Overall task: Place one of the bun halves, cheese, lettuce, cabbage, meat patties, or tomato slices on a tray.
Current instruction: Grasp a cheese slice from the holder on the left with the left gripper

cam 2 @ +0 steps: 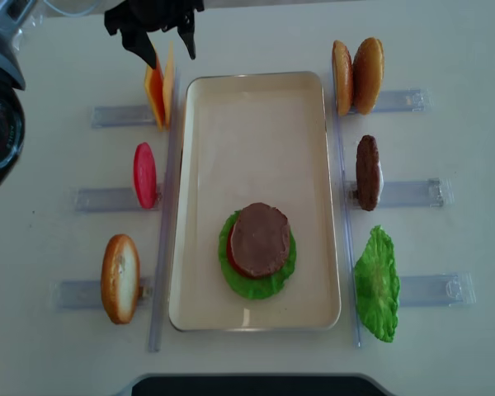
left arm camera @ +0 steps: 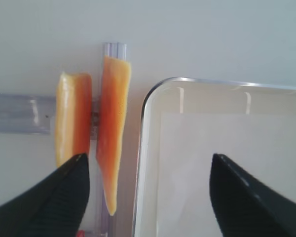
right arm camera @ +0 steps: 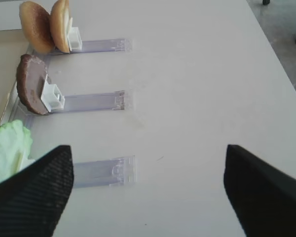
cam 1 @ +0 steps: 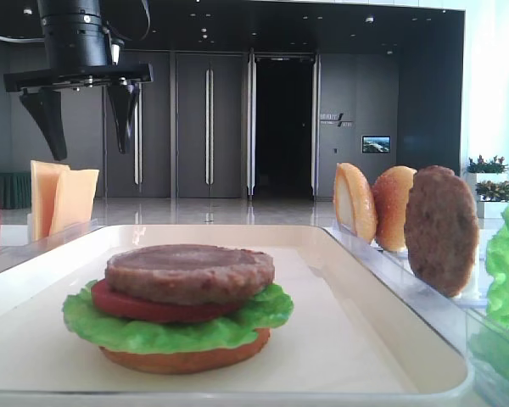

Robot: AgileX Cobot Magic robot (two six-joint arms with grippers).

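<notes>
The left gripper (cam 2: 161, 37) hangs over the far left corner of the bench with its jaws spread wide and nothing between them. Directly under it stand the cheese (left arm camera: 112, 143) slices, two thin orange squares set on edge in a clear rack (cam 2: 120, 115), just outside the tray (cam 2: 313, 124) and beside its far left corner. In the left wrist view the nearer slice runs as a narrow strip up and down the picture, close to the left fingertip, with the tray's rounded corner between the two tips. So the jaws straddle the inner slice and the tray rim, and are not centred on the cheese; its thin edge lies toward the left finger. My judgement is that the next move calls for a small shift toward the rack and a descent, so that the fingers close across the slice's flat faces.

The left arm points nearly straight down, wrist nearly vertical, held just above the slices in the high exterior view.

On the tray, toward its near end, a stack already sits: flat bun bottom (cam 1: 187, 360), lettuce (cam 1: 153, 326), tomato slice (cam 1: 144, 305) and meat patty (cam 1: 191, 271) on top. That suggests cheese is the piece in hand now.

The right gripper (right arm camera: 148, 192) hovers over bare bench by the right-hand racks, jaws also apart and empty, well away from the cheese. The left arm is plainly the nearer one.
</notes>
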